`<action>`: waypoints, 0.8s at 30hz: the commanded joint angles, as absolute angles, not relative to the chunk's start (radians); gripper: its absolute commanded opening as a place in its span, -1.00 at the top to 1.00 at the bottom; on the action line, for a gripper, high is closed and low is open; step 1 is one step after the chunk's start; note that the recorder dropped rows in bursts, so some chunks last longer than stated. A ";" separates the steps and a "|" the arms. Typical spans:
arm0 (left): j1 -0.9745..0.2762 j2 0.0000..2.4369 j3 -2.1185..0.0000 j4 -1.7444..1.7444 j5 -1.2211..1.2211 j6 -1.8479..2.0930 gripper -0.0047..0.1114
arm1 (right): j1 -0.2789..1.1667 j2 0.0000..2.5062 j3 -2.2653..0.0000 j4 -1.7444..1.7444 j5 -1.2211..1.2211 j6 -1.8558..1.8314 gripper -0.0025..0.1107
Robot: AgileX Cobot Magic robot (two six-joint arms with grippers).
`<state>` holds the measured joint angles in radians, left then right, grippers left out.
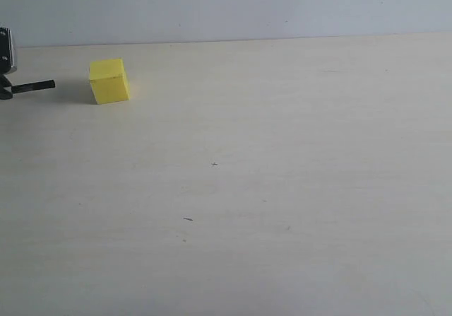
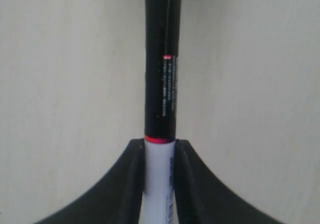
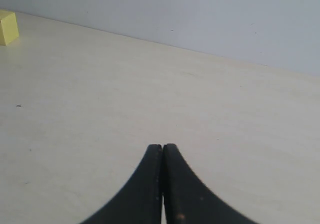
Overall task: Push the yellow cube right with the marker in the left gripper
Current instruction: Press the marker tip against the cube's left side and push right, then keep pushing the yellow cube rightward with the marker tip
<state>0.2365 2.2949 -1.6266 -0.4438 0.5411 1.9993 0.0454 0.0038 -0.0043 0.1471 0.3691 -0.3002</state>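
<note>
Gripping the marker [image 2: 160, 83] by its white barrel, the left gripper [image 2: 159, 148] is seen clamped tight around it, the long black cap pointing outward over the pale table [image 1: 282, 189]. The cap's tip is held just left of the yellow cube [image 1: 109, 81], not touching it, near the table's far edge. The right gripper [image 3: 162, 148] is pressed closed on nothing, well apart from the cube.

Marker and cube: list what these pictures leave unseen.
- Marker: tip cut off by the left wrist view's edge; print too blurred to read.
- Left gripper: mostly beyond the exterior view's left edge.
- Cube: partly cut by the right wrist view's edge; absent from the left wrist view.
</note>
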 commanded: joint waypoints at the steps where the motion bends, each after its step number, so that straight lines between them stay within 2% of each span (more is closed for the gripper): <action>1: 0.170 2.282 -1.630 -0.473 0.543 1.989 0.92 | 0.047 0.000 0.000 0.150 0.356 -0.302 0.96; 6: 0.004 2.278 -1.630 -0.448 0.543 1.950 0.92 | 0.047 0.000 0.000 0.150 0.356 -0.302 0.96; 8: -0.018 2.278 -1.630 -0.412 0.537 1.927 0.92 | 0.047 0.000 0.000 0.150 0.356 -0.302 0.96; 24: 0.027 2.267 -1.630 -0.276 0.437 1.799 0.92 | 0.047 0.000 0.000 0.150 0.356 -0.302 0.96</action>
